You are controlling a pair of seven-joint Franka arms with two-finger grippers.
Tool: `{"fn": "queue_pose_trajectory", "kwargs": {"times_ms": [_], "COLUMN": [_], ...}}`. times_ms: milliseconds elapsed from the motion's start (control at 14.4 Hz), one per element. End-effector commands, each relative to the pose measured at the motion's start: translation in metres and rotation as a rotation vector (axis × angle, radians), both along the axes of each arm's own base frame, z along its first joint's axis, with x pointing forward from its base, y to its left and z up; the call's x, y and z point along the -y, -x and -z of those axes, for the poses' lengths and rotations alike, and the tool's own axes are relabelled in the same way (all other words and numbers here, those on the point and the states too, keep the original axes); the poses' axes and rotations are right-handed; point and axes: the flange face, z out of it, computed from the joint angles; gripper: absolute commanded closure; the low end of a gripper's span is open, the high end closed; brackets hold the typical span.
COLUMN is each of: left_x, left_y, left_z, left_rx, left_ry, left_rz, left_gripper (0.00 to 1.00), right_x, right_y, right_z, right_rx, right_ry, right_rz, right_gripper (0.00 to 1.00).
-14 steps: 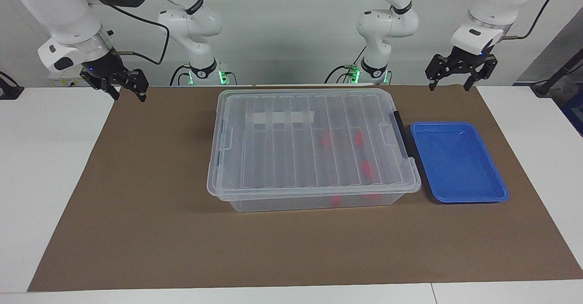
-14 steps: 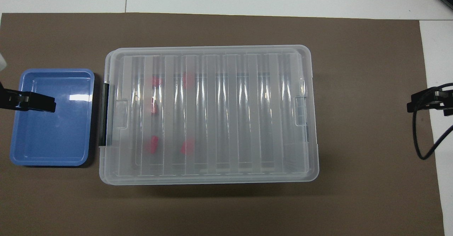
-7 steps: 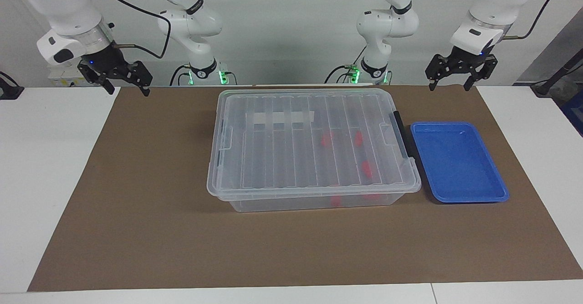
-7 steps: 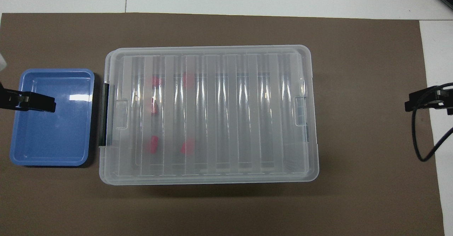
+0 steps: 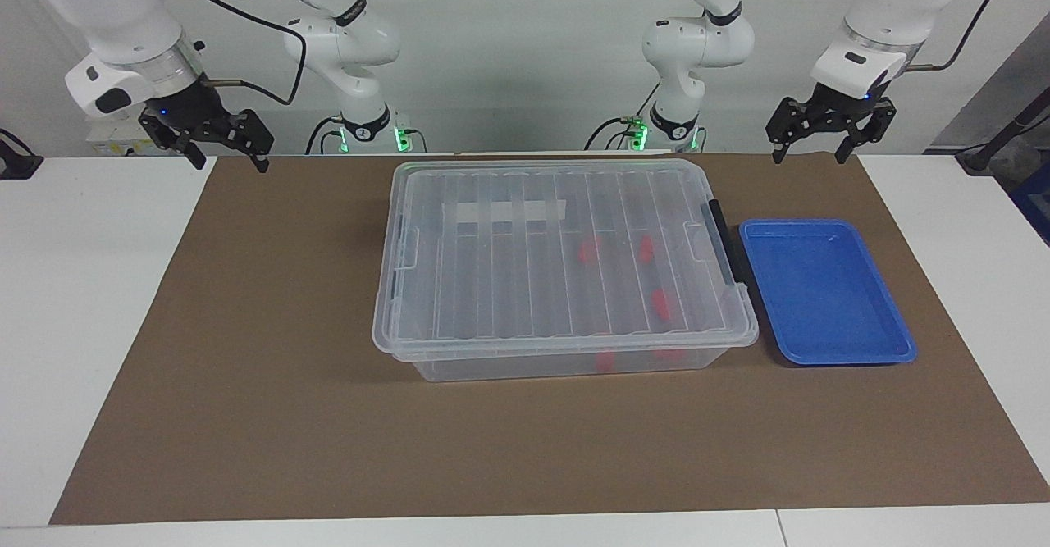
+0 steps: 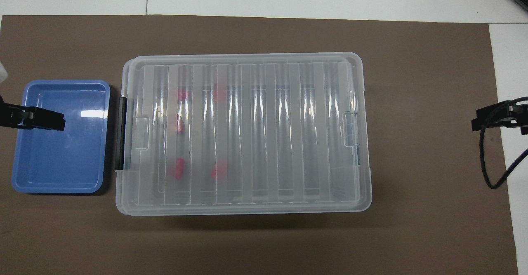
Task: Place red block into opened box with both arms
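I see my right gripper (image 5: 230, 157) now sitting higher and slightly closer to the arm's base than a second ago, up over the corner of the brown mat (image 5: 246, 416) at the right arm's end, its fingers spread a little wider than before.

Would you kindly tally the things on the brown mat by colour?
Red blocks, seen through the lid: 5
Clear lidded storage box: 1
Blue tray: 1
Total: 7
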Motion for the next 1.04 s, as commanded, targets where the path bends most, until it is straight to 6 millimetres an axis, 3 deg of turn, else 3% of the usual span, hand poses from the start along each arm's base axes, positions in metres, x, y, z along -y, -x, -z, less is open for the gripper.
{"fn": "queue_pose_trajectory", "kwargs": {"times_ms": [0,969], "left_x": [-0.003,-0.004], "left_y": [0.008,0.008], "left_z": [0.000,0.000], "left_rx": [0.005,0.005], "left_ry": [0.014,0.014], "left_rz": [0.003,0.001], "left_gripper": [0.00,0.00], "right_x": [-0.001,-0.010], "right_y": [-0.004,-0.002], "right_z": [-0.004,-0.004], "right_rx": [0.033,0.024], "right_ry": [0.034,0.047], "right_rz": [-0.006,-0.024], "right_gripper": [0.00,0.00]}}
